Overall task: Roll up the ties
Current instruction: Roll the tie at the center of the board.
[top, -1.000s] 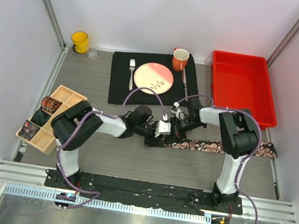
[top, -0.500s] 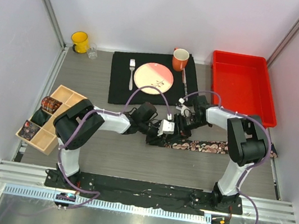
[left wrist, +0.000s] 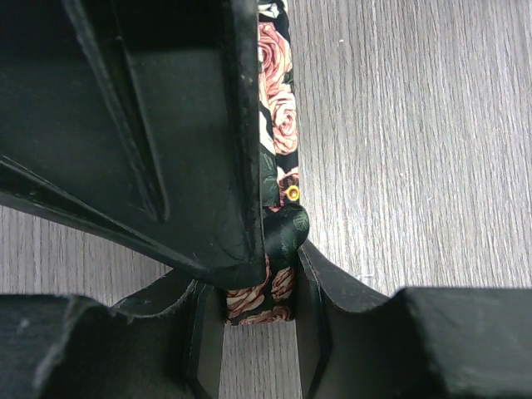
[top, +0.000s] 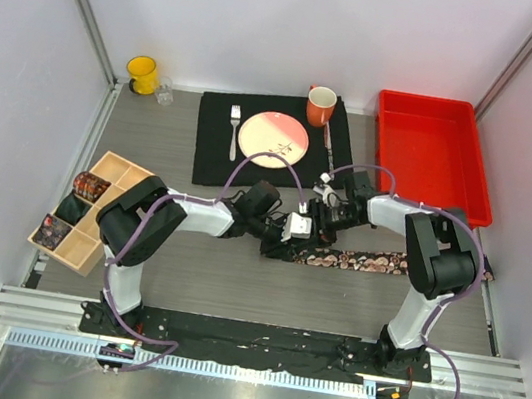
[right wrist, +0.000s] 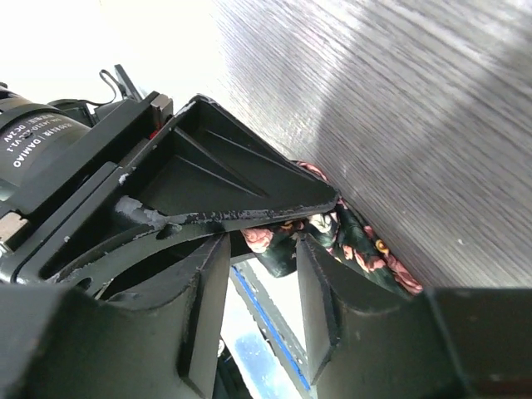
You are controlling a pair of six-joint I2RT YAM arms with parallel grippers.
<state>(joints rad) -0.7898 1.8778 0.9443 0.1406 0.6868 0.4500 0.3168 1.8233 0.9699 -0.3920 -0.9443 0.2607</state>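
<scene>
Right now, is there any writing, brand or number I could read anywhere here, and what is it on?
"DAMIAO", letters before it cut off: on the black motor housing, right wrist view.
"24V", start cut off: same housing, the line beneath.
Red marks on the plate: too small to read.
Nothing else legible.
</scene>
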